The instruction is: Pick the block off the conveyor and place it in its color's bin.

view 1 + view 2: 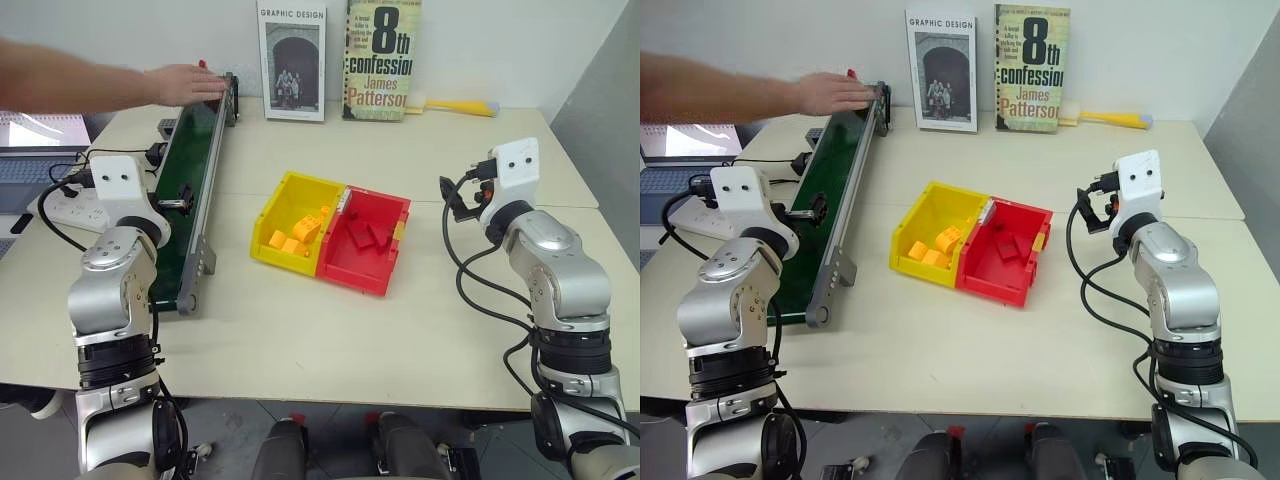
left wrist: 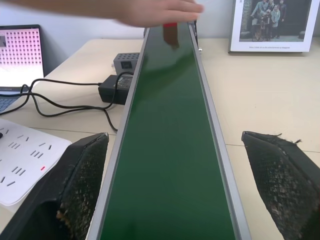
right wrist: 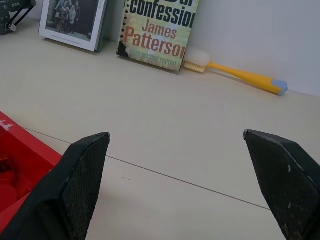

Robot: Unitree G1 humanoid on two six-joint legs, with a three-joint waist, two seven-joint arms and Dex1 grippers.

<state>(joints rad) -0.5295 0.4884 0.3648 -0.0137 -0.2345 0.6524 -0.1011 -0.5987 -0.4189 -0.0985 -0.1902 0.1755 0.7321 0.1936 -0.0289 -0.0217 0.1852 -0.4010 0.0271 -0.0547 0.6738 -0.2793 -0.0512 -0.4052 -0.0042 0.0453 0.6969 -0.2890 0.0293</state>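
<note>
The dark green conveyor (image 1: 196,150) runs along the table's left side. At its far end a person's hand (image 1: 185,84) holds the small red block (image 2: 170,24) at the belt; I cannot tell whether it touches the belt. My left gripper (image 2: 180,200) is open and level over the near half of the belt, its fingers (image 2: 75,190) straddling it with nothing between them. The red bin (image 1: 355,275) sits mid-table, joined to a yellow twin (image 1: 272,208), and holds several red bricks. My right gripper (image 3: 177,185) is open and empty, to the right of the red bin.
Two books (image 1: 382,58) and a yellow-handled brush (image 1: 455,106) stand along the back wall. A laptop (image 1: 30,165), a white power strip (image 2: 25,160), a black adapter (image 2: 116,90) and cables lie left of the conveyor. The yellow bin holds several orange-yellow bricks (image 1: 295,236).
</note>
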